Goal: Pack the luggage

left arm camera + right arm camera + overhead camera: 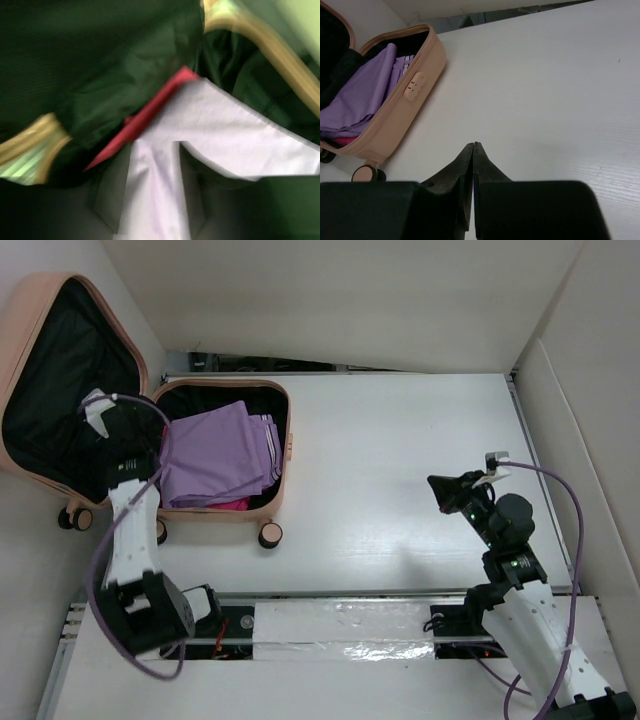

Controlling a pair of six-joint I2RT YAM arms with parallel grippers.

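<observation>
From the top view, the luggage (285,455) lies open at the far left of the surface (400,460). Its base holds folded purple clothes (215,455) with a pink garment (232,505) underneath. The lid is thrown back to the left, past the surface's edge, with its black lining facing up. The hinge line runs away from the arm bases, so the lid would have to swing rightward over the base. The left gripper (112,428) hangs right over that hinge, between lid and base. Its fingers cannot be made out here. The right gripper (441,490) hovers over bare surface well apart to the right, so the left arm is plainly the nearer one.

The left wrist view is blurred. It shows dark lining, a stretch of tan luggage rim (280,55), a red strip (150,110) and pale lavender cloth (210,130). The fingers show, and this gripper is partly open.

In the right wrist view, the right gripper (473,150) has its fingers pressed together on nothing. The luggage (400,115) sits ahead and to the left, lock side facing it.
</observation>
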